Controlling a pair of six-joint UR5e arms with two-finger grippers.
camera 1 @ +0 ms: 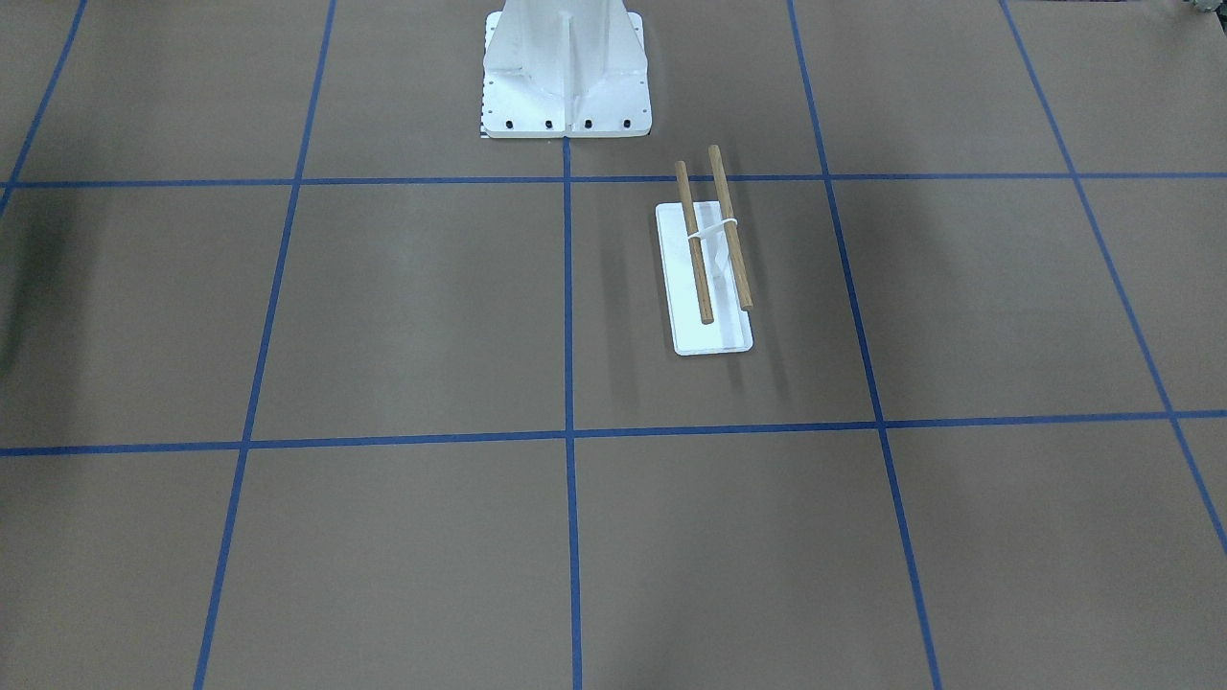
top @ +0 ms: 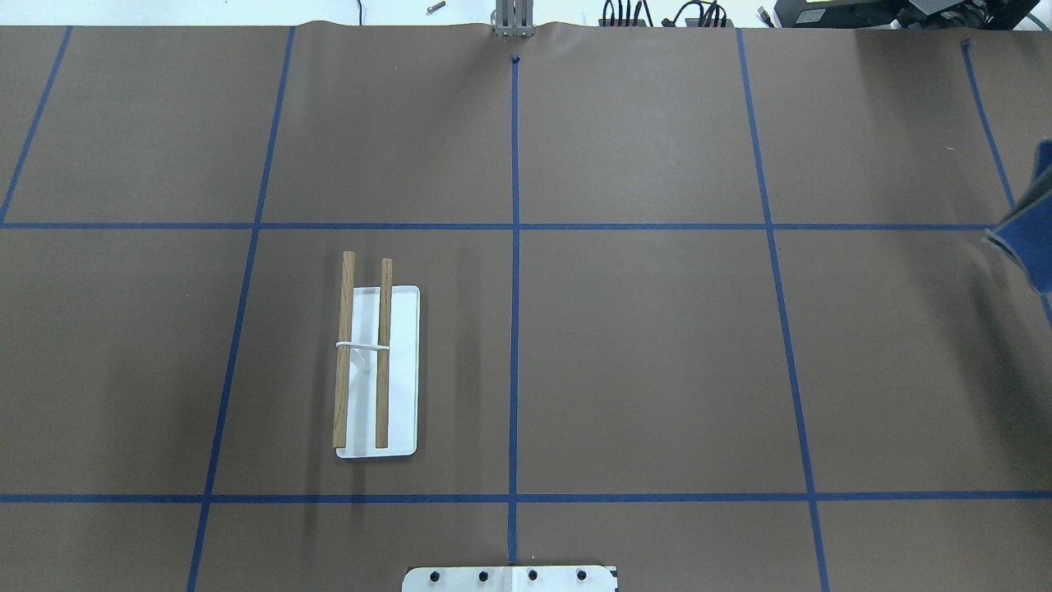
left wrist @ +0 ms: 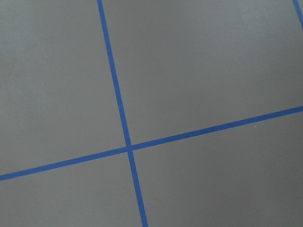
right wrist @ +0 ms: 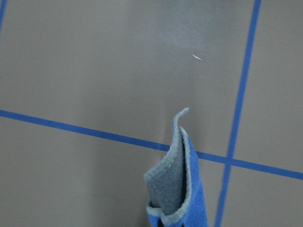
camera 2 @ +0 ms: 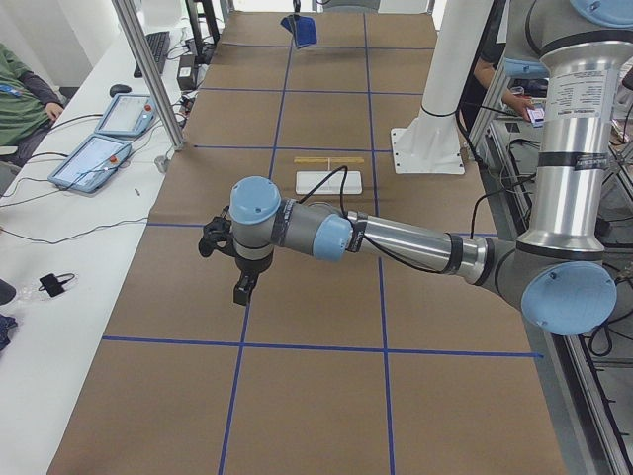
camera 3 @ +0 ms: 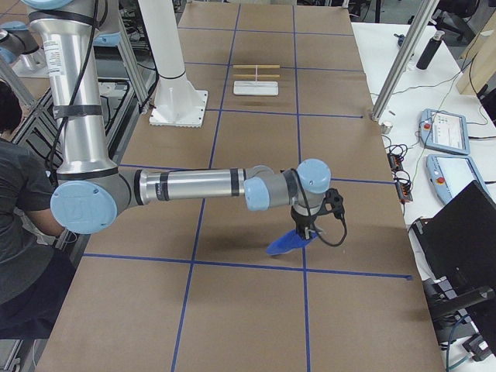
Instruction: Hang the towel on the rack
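The rack (top: 384, 353), two wooden rods on a white base, stands on the robot's left half of the table; it also shows in the front view (camera 1: 714, 235) and small in both side views (camera 2: 329, 183) (camera 3: 256, 89). Nothing hangs on it. The blue towel (right wrist: 194, 189) with its grey underside hangs folded from my right gripper (camera 3: 304, 231), lifted just over the table at its far right end (camera 3: 288, 245) (top: 1027, 238). My left gripper (camera 2: 242, 289) hovers over bare table at the left end; I cannot tell whether it is open or shut.
The white robot pedestal (camera 1: 566, 77) stands at the table's middle rear edge. Blue tape lines (left wrist: 128, 149) divide the brown table. Teach pendants (camera 2: 99, 158) (camera 3: 446, 132) lie on side benches beyond the table's front edge. A person (camera 3: 23, 178) sits near the robot.
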